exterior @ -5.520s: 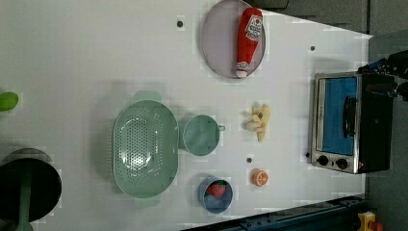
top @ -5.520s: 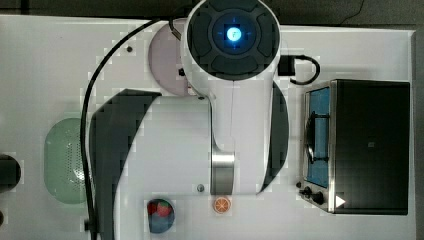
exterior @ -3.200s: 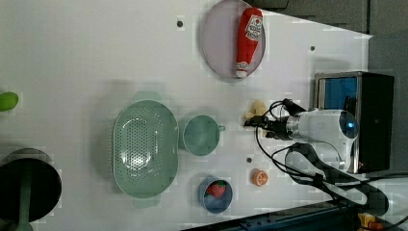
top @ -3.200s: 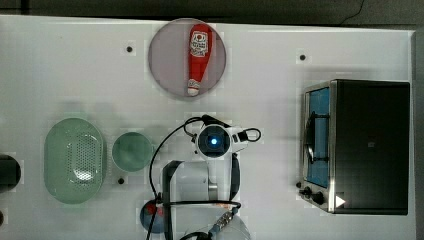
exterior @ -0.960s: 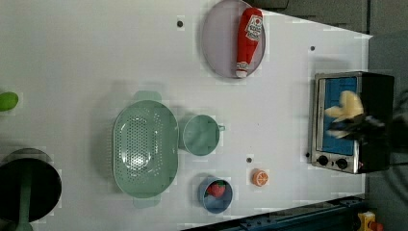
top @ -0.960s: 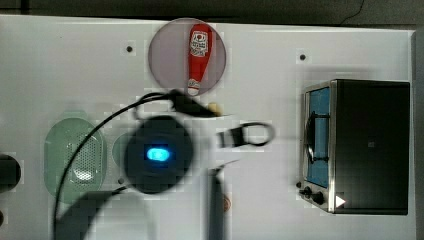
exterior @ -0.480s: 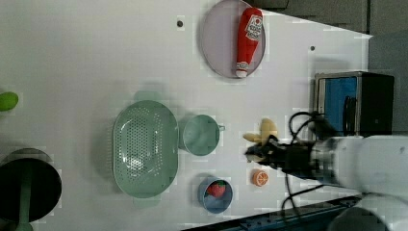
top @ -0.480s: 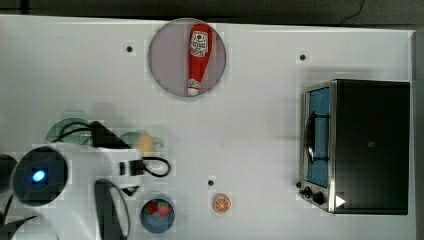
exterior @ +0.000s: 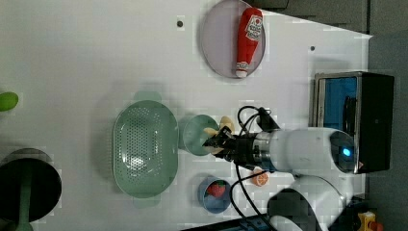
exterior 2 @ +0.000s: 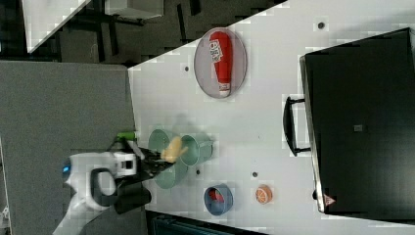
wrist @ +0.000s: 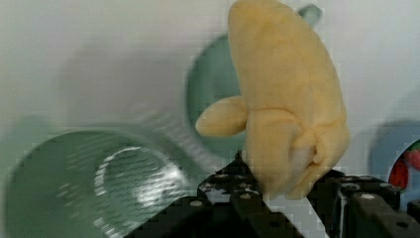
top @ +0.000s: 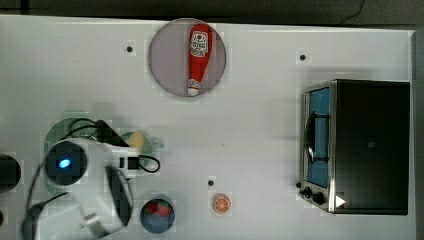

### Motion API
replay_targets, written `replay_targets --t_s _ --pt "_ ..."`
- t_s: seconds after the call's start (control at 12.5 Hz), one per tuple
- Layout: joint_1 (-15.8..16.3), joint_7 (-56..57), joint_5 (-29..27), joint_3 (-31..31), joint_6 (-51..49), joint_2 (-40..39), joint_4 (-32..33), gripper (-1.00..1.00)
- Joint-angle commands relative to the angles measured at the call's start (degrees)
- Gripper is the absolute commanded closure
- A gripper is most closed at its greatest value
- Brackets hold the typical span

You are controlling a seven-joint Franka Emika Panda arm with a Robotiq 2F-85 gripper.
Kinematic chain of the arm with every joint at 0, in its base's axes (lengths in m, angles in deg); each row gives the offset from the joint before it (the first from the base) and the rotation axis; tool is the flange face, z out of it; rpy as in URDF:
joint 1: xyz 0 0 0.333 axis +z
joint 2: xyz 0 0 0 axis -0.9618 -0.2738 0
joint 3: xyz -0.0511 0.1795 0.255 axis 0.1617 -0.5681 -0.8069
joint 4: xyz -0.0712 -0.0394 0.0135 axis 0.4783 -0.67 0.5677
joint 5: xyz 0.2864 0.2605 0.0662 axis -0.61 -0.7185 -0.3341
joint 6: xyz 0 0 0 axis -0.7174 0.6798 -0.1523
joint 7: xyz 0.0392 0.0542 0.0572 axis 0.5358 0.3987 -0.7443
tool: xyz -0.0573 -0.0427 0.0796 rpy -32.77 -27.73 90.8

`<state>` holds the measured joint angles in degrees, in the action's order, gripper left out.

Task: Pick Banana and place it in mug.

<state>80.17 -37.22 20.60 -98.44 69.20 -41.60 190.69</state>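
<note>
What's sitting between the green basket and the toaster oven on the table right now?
In the left view, the mug stands right beside the basket, with the gripper holding the banana over it, short of the oven.

Pale yellow banana (wrist: 287, 99) between black fingers (wrist: 237, 191); muted teal-green mug (exterior: 195, 134); perforated green basket (exterior: 144, 149); white worktop (top: 250, 125).

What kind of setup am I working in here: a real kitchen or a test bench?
Most likely a lab bench dressed as a play kitchen: a white table with a toaster oven, a toy ketchup bottle on a plate, and toy fruit.
</note>
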Motion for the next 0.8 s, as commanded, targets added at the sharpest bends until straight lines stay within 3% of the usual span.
replay_targets --t_s 0.08,0.4,0.8 --pt "-1.5 -3.6 0.1 1.1 6.0 -4.3 -0.8 -0.23" --pt "-1.6 -3.7 0.1 1.6 8.5 -5.8 -0.8 -1.00" --pt "-2.7 -2.6 0.0 4.6 5.5 2.0 -2.7 -1.00"
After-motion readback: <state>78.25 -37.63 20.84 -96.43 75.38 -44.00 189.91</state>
